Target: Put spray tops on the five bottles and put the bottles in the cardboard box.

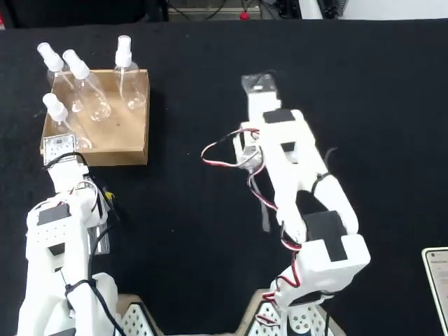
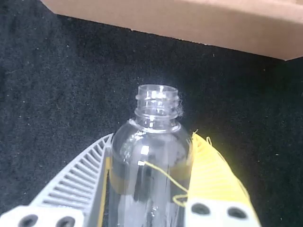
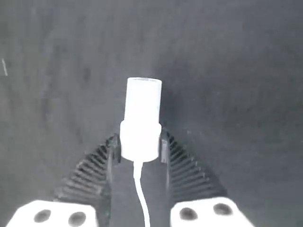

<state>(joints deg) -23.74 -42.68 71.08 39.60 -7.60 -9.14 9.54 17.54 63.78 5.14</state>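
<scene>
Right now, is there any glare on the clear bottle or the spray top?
Left wrist view: small bright highlights on the clear bottle, at shoulder and neck. Right wrist view: the spray top is evenly bright, with no distinct glare spot.

Bright, even light, with faint glints on the clear bottle (image 2: 152, 156).

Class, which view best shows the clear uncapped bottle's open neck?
Left wrist view: the clear uncapped plastic bottle sits between the jaws, threaded neck plain. High view: left arm covers it. Right wrist view: a white plastic spray top instead.
</scene>
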